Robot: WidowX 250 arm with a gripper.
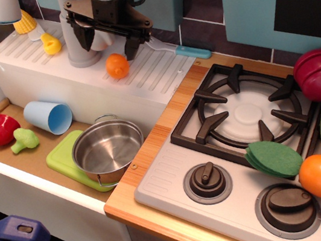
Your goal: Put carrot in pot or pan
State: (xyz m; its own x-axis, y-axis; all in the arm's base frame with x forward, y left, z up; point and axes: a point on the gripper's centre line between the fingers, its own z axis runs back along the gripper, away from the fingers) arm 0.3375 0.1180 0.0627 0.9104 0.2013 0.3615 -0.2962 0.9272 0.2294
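The carrot (pixel 117 65), a small stubby orange toy, lies on the white ribbed drainboard (pixel 153 73) at the back. My black gripper (pixel 108 41) hangs just above and behind it, open, with one finger left and one right of the carrot; it holds nothing. The shiny steel pot (pixel 108 150) stands empty on a green mat (pixel 63 160) in the sink, in front of and below the carrot.
A grey faucet column (pixel 79 48) stands just left of the gripper. A light blue cup (pixel 48 117), red pepper (pixel 3 129) and broccoli (pixel 24 139) lie in the sink. A yellow toy (pixel 51 44) and a fork (pixel 177 49) lie on the drainboard. The stove (pixel 239 114) is right.
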